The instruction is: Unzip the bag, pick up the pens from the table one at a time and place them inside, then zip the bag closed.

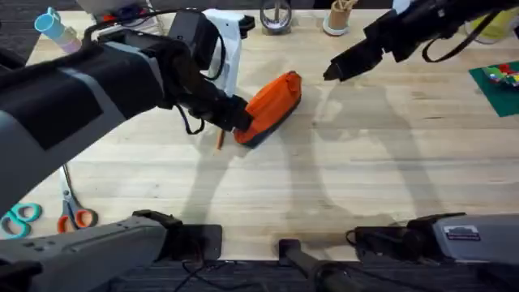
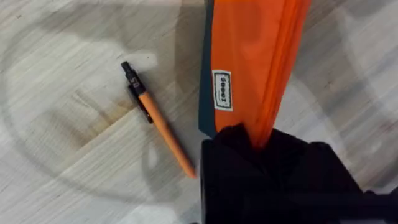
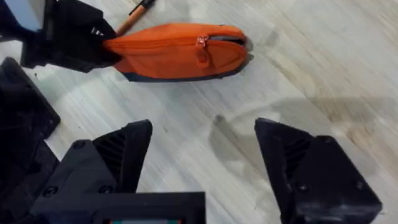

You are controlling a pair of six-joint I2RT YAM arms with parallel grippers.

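The orange bag (image 1: pixel 274 99) lies slanted on the table (image 1: pixel 365 162) near the middle. My left gripper (image 1: pixel 238 120) is shut on the bag's near-left end, and in the left wrist view the fabric (image 2: pixel 252 56) runs into the black jaws. The zipper pull (image 3: pixel 202 46) sits towards the bag's far end, with a short dark slit beyond it. One thin orange pen (image 2: pixel 158 121) with a black end lies on the wood just beside the bag and the left gripper (image 3: pixel 93 40). My right gripper (image 3: pixel 205 146) hovers open, back from the bag's other end, holding nothing.
Orange-handled scissors (image 1: pixel 77 216) and teal-handled ones (image 1: pixel 20 215) lie at the front left. A white stand (image 1: pixel 231 36), cups (image 1: pixel 336 18) and a blue bottle (image 1: pixel 55 28) line the back edge. A green mat (image 1: pixel 496 81) sits far right.
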